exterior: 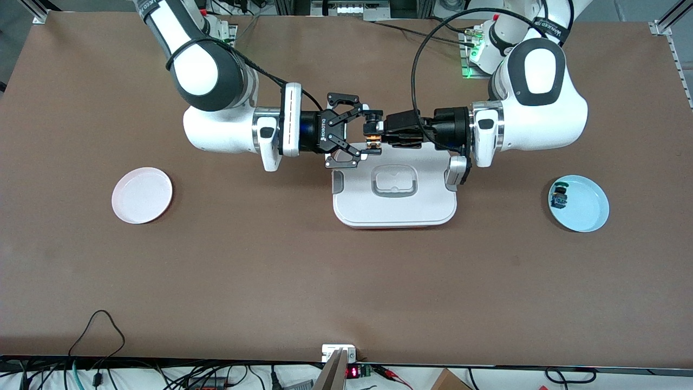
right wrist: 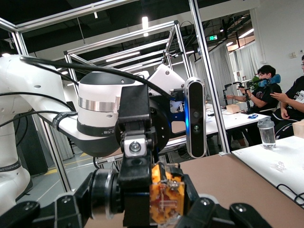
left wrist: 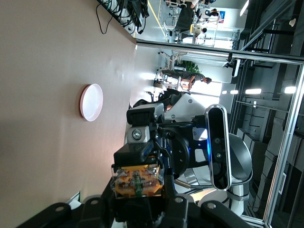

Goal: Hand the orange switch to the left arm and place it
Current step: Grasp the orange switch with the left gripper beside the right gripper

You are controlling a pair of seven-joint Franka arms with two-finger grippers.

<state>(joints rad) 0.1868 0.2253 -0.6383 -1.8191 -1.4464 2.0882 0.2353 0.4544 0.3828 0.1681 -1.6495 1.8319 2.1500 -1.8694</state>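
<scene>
The orange switch (exterior: 372, 143) is held in the air over the edge of the white box (exterior: 395, 208) nearest the robots' bases. My left gripper (exterior: 382, 132) reaches in from the left arm's end and is closing on the switch's body. My right gripper (exterior: 372, 133) meets it from the right arm's end, its fingertips set against the switch's two ends. In the left wrist view the switch's orange base (left wrist: 137, 183) fills my left gripper (left wrist: 138, 192). In the right wrist view the switch (right wrist: 166, 199) lies across my right gripper (right wrist: 137, 206).
A pink plate (exterior: 142, 195) lies toward the right arm's end; it also shows in the left wrist view (left wrist: 91, 102). A light blue plate (exterior: 591, 212) toward the left arm's end holds a green-capped switch (exterior: 559, 196). Brown table surrounds the box.
</scene>
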